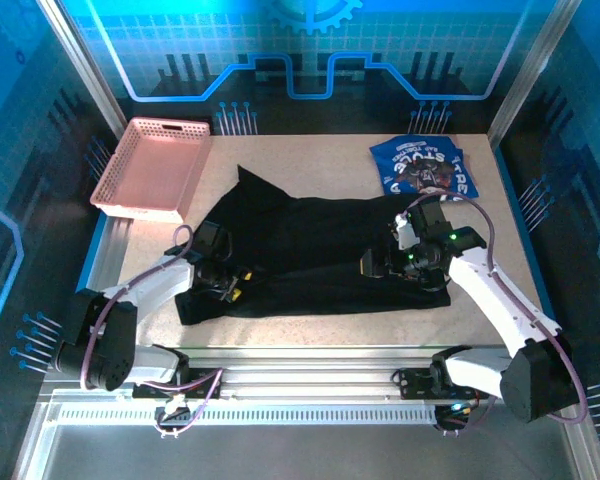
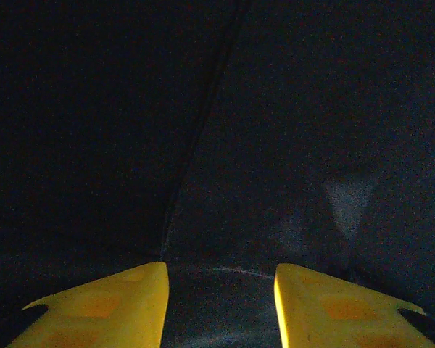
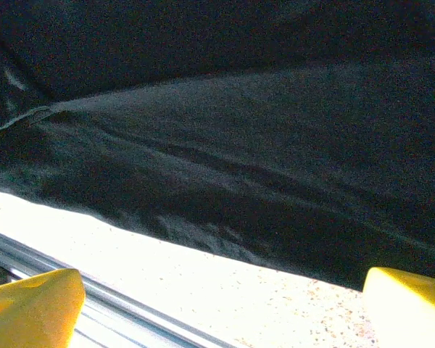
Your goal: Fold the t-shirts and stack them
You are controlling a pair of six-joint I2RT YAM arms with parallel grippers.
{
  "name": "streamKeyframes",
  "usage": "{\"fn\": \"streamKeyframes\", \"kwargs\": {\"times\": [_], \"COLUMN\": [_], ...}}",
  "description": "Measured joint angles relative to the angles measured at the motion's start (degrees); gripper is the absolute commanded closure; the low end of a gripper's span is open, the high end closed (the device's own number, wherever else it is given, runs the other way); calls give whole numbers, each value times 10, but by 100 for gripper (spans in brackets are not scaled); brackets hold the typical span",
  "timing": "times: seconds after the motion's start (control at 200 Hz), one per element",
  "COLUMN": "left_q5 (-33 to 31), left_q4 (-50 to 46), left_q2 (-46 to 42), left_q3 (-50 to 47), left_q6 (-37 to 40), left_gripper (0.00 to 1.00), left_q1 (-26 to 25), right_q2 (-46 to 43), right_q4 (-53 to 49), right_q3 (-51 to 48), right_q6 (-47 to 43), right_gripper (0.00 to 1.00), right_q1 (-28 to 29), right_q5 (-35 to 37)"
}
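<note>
The black t-shirt (image 1: 310,250) lies spread flat across the middle of the table. The blue t-shirt (image 1: 425,167) with white lettering lies folded at the back right. My left gripper (image 1: 228,283) is down on the black shirt's near left part. In the left wrist view its yellow fingers (image 2: 116,308) stand apart, open, and a low ridge of black cloth (image 2: 225,181) bulges between them. My right gripper (image 1: 375,265) hovers over the shirt's near right part. Its fingers (image 3: 36,304) are wide open above the shirt's near hem (image 3: 225,239) and bare table.
A pink lattice basket (image 1: 150,165) stands at the back left corner. The speckled tabletop (image 1: 310,165) shows behind the black shirt. A metal rail (image 3: 94,297) runs along the table's near edge, close to my right gripper.
</note>
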Motion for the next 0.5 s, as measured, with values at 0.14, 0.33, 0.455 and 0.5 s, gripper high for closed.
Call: {"fn": "streamKeyframes", "kwargs": {"times": [0.14,0.33,0.455,0.5], "left_q5": [-2,-5,-5,-5], "left_q4": [0,4,4,3], "left_q2": [0,12,14,16], "left_q3": [0,0,1,4], "left_q6": [-1,0,2,3], "left_gripper": [81,100,100,100], "left_q1": [0,0,0,0], "right_q2": [0,0,-4,-6], "right_q4": [0,2,2,2], "right_q3": [0,0,0,0], "right_q6": [0,0,0,0], "right_gripper": [0,0,0,0], "right_q1": [0,0,0,0], "right_q5": [0,2,3,3]}}
